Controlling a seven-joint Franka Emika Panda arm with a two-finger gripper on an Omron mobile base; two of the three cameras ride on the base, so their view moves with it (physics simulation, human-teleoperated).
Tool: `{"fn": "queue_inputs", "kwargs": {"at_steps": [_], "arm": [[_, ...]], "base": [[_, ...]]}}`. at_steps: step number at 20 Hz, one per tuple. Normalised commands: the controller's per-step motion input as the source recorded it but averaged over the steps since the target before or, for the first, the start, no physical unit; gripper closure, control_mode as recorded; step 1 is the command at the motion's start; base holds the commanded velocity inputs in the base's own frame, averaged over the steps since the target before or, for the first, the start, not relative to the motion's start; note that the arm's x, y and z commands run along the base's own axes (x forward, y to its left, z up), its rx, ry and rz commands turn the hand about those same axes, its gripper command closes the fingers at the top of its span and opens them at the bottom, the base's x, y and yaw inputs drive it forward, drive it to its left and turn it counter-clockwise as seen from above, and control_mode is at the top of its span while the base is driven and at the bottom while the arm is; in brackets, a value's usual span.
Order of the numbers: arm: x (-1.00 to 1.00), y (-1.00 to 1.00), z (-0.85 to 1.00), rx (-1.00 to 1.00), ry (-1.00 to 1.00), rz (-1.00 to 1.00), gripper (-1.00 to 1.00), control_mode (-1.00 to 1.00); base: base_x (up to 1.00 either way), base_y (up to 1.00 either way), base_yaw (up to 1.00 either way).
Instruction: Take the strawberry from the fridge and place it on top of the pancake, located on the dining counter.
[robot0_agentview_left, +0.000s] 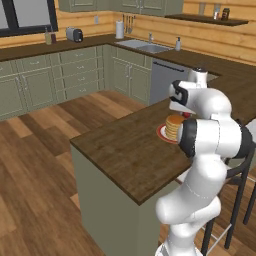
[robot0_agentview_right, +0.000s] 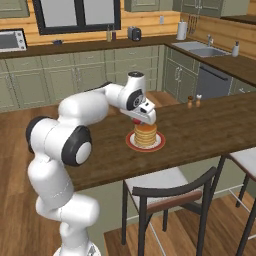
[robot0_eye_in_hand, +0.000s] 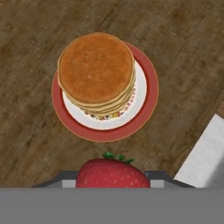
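- My two-finger gripper (robot0_agentview_right: 137, 121) is hovering just above the round golden-tan pancake stack (robot0_eye_in_hand: 96, 70), jaws partly closed around the small bright red strawberry (robot0_eye_in_hand: 113, 174).
- The pancake stack is sitting on its red-rimmed round plate (robot0_eye_in_hand: 146, 111) on the dark brown wooden dining counter (robot0_agentview_right: 210, 127).

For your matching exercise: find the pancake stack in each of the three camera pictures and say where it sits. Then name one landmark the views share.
Left base view: the pancake is right of centre, partly behind the white arm.
Right base view: the stack sits just right of centre, below the gripper.
Hand view: it is upper centre, seen from above, with the strawberry at the bottom.
Shared landmark: the red-rimmed plate under the stack.
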Motion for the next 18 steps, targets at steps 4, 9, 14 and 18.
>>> {"fn": "queue_inputs", "kwargs": {"at_steps": [4,9,14,18], "arm": [[0.19,-0.09,-0.06,0.02,0.00,0.00,1.00,-1.00],[0.33,-0.02,-0.14,0.00,0.01,0.00,1.00,-1.00],[0.35,-0.04,-0.18,0.00,0.01,0.00,1.00,-1.00],[0.37,-0.01,-0.22,0.00,0.00,0.00,1.00,-1.00]], "base": [[0.00,0.00,0.00],[0.00,0.00,0.00],[0.00,0.00,0.00],[0.00,0.00,0.00]]}}
